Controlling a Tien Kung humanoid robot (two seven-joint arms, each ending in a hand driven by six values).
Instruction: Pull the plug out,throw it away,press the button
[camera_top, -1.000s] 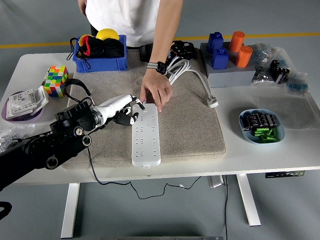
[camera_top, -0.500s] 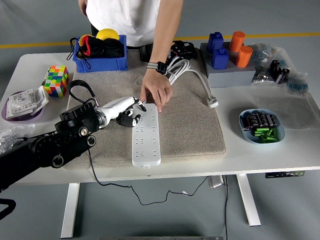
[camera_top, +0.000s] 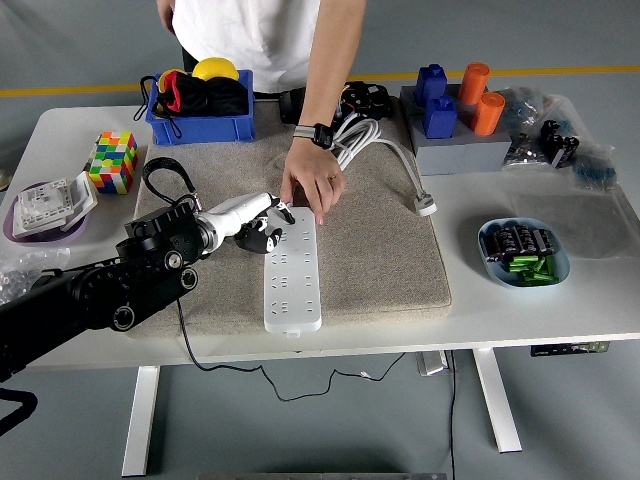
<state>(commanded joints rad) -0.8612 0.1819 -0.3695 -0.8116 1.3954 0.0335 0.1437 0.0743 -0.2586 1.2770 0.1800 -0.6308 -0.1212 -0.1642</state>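
Beige and felt-like, the mat (camera_top: 380, 240) covered the middle of the white bench (camera_top: 560, 310), and the white power strip (camera_top: 292, 276) lay lengthwise on it, its near end close to the mat's front edge. The left hand (camera_top: 262, 222) reached in from the left and sat at the strip's far end, white fingers (camera_top: 268, 205) stretched toward the strip's top corner and a black power adapter held beneath them. Just beyond and right of that hand, a person's hand (camera_top: 312, 185) pressed down on the same far end, fingertips on the strip, almost touching the robot's. Room to the right of the hand was open: bare mat ran out to the white plug (camera_top: 426, 206) lying loose at the end of its grey cable (camera_top: 375, 143), well apart from the strip. Nearer the front edge, below the hand, the strip's sockets all stood empty.

Compared with a second before, the black forearm had slid farther in across the mat and the fingers had crept closer to the strip's corner; the person's hand had not shifted.

The strip itself was a long white bar with rows of sockets, lying flat and slightly angled.
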